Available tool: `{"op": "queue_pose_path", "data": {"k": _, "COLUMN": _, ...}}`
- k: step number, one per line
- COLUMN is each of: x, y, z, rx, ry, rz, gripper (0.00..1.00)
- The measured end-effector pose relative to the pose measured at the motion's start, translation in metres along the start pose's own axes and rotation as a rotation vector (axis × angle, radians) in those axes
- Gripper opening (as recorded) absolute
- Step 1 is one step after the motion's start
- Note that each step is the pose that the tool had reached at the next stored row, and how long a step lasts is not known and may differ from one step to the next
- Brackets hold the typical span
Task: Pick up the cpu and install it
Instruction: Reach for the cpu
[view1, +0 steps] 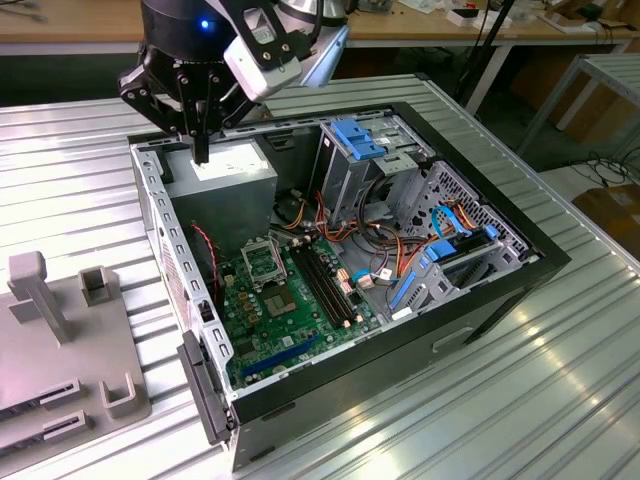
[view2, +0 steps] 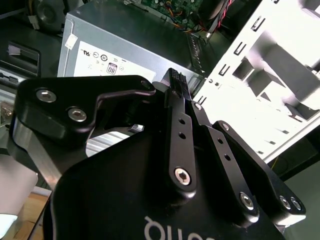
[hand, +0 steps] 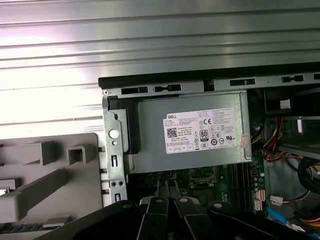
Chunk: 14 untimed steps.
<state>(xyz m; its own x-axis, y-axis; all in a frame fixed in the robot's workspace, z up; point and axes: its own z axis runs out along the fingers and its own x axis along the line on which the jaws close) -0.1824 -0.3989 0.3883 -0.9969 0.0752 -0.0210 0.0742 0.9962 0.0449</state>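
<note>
A white rectangular label (hand: 201, 131) lies on the broad top face of the grey metal power-supply box (hand: 150, 145). It sits nearer the box's end by the red and orange cables (hand: 272, 147) than its other end. The label carries rows of dark fine print too small to read, a square code patch at one corner, a boxed number badge and a run of round and oval approval marks. A small pale sticker (hand: 245, 141), perhaps torn, sits at the box's edge just beside the label. In the second wrist view, white lettering (view2: 172, 231) stands on the black gripper (view2: 175, 80), cut off by the picture's edge.
</note>
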Motion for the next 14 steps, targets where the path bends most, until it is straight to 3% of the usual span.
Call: {"op": "queue_pose_path", "data": {"k": 14, "x": 0.0079, "y": -0.0006, "z": 0.0002, "rx": 0.0, "ry": 0.0002, "rz": 0.0, "gripper": 0.11}}
